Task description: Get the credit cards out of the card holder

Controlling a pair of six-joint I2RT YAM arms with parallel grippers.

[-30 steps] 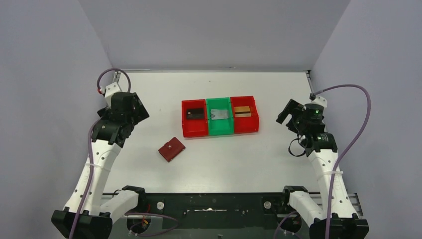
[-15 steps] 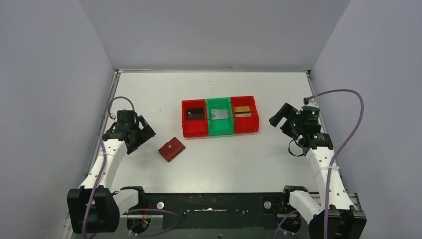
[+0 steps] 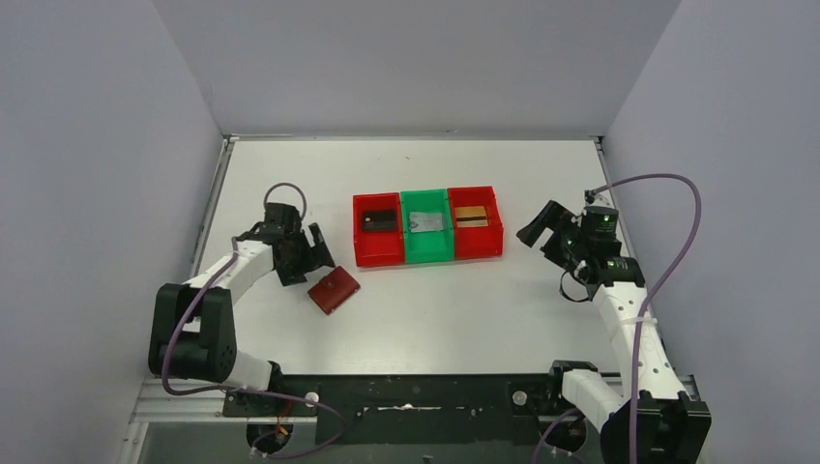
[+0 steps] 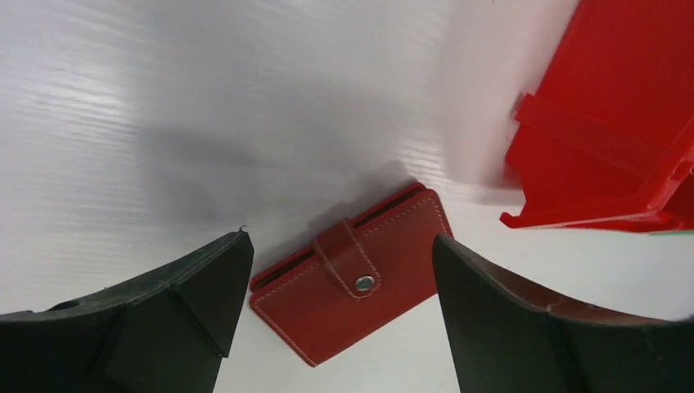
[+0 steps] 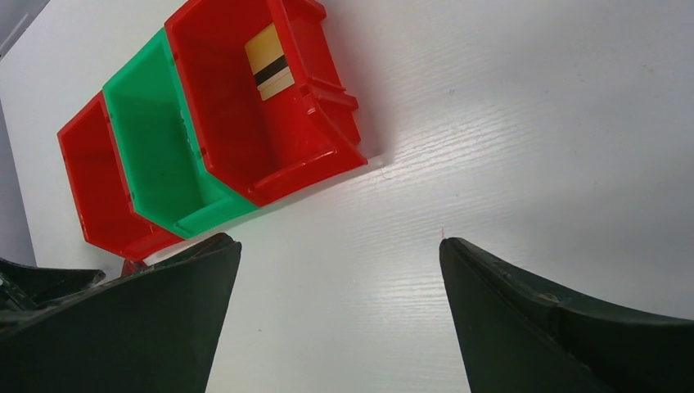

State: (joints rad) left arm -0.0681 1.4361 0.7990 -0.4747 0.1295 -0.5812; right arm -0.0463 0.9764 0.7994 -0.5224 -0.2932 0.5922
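**While the card holder lies snapped shut, three cards already sit in the bins**

Since the card holder (image 3: 334, 289) lies flat and closed on the counter (image 3: 464, 319), its snap tab (image 4: 358, 277) fastened across the front, nothing of its inside shows. Whether any card remains in it cannot be told.

Progress, as a judgement:
- Three cards are out and sorted, one to each bin.
- If the holder held only these, the removal is done. If it holds more, what is left is unsnapping, opening and drawing them out.
- No card is in either claw or loose on the counter.

Containers (three joined in a row, mid-counter, close to the holder):
- left red bin (image 3: 377, 255): a dark card (image 3: 380, 220) lying flat at its far end.
- green bin (image 3: 428, 255): a silvery-grey card (image 3: 426, 223), flat.
- right red bin (image 3: 481, 249): a gold card (image 3: 471, 217) with a dark stripe, plain in the right wrist view.

Claws:
- left claw (image 3: 309, 261): low and just beside the holder, on its far left side. Its fingers are spread wide and grip nothing. In the left wrist view the holder lies ahead between the two fingers, and contact is not evident.
- right claw (image 5: 340, 244): spread wide and empty, hanging above bare counter to the right of the bins and facing them.

Next move likely falls to the left arm, since it is nearest the holder.
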